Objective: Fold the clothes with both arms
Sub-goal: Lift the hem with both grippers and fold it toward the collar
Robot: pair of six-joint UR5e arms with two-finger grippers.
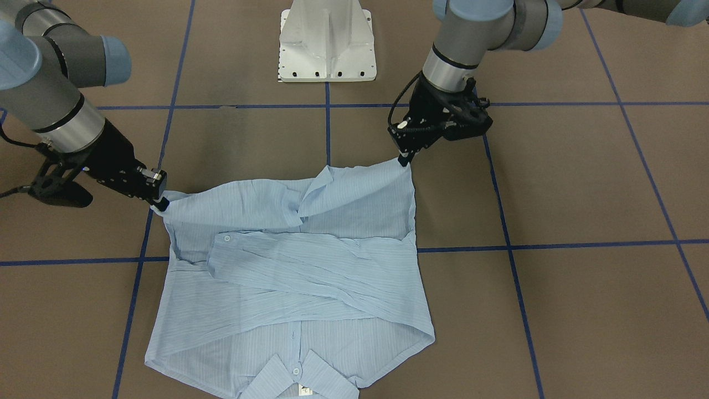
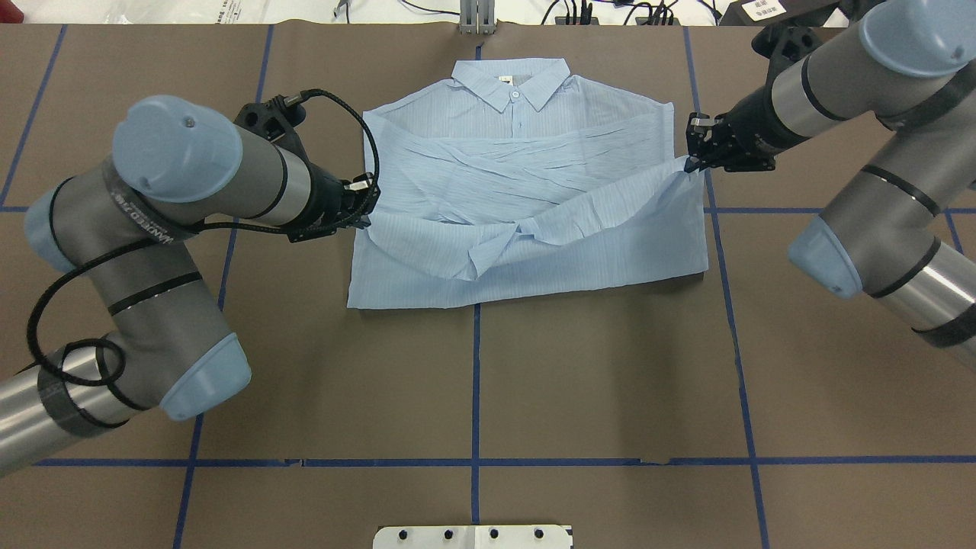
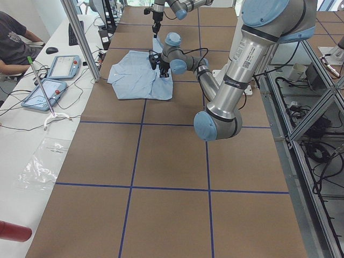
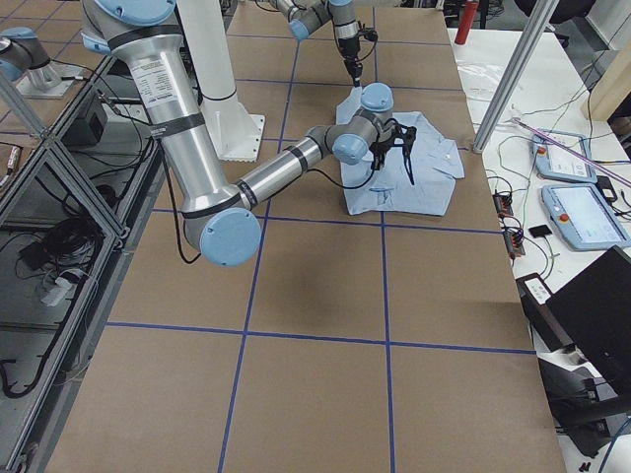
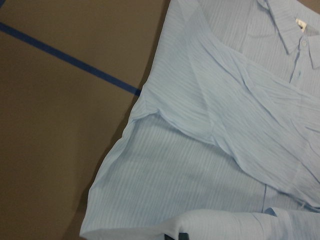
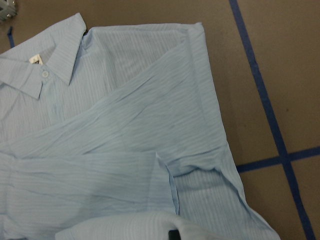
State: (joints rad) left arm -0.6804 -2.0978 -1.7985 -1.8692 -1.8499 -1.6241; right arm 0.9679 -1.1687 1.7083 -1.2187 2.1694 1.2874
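Note:
The light-blue striped shirt (image 1: 310,277) lies flat on the brown table (image 1: 581,183), its collar (image 2: 512,80) on the far side from the robot and both sleeves folded across the chest. My left gripper (image 2: 371,200) is shut on one corner of the hem. My right gripper (image 2: 690,162) is shut on the other corner. Both corners are raised off the table and the hem sags between them over the body of the shirt (image 2: 534,175). The left wrist view (image 5: 200,150) and the right wrist view (image 6: 125,150) each look down on the shirt, with held cloth at the bottom edge.
The white pedestal base (image 1: 327,44) stands at the robot's side of the table. Blue tape lines (image 2: 476,381) cross the brown surface. On the operators' side are a bench with tablets (image 3: 54,80), a metal post (image 3: 80,37) and a seated person (image 3: 13,37).

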